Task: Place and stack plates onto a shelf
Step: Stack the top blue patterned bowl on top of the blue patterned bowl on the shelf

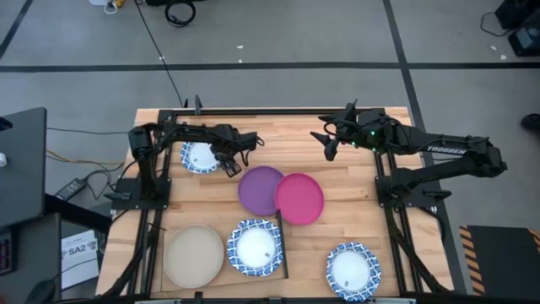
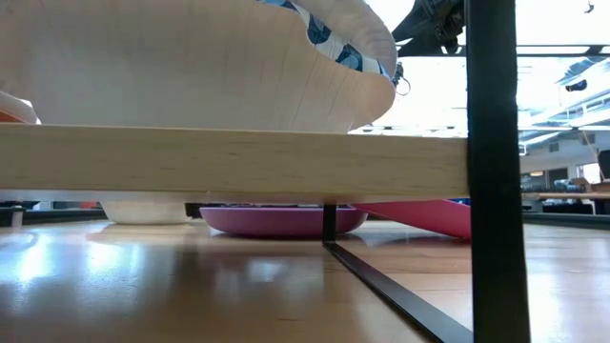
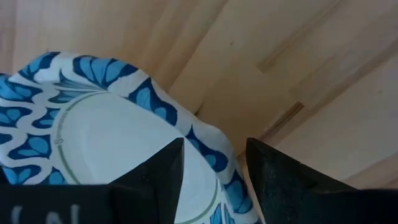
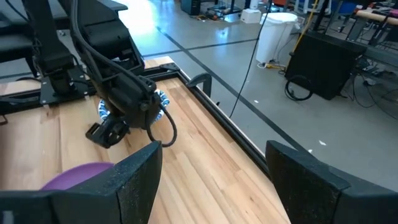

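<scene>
Two plates already sat on the shelf (image 1: 221, 279) at the near edge of the worktop (image 1: 354, 181): a beige plate (image 1: 194, 255) and, beside it, a blue-rimmed plate (image 1: 254, 247). Four remained off it, as far as the high view showed. A purple plate (image 1: 258, 187) and a magenta plate (image 1: 300, 199) overlapped mid-worktop, another blue-rimmed plate (image 1: 353, 271) lay at the near right, and a third blue-rimmed plate (image 1: 198, 157) lay at the far left. So the job looked roughly a third done.

The left end effector (image 1: 231, 162) reached over that far-left plate, its fingers spread and straddling the patterned rim without yet pinching it. The right end effector (image 1: 329, 142) hung above the far side of the worktop, fingers spread, holding nothing.
</scene>
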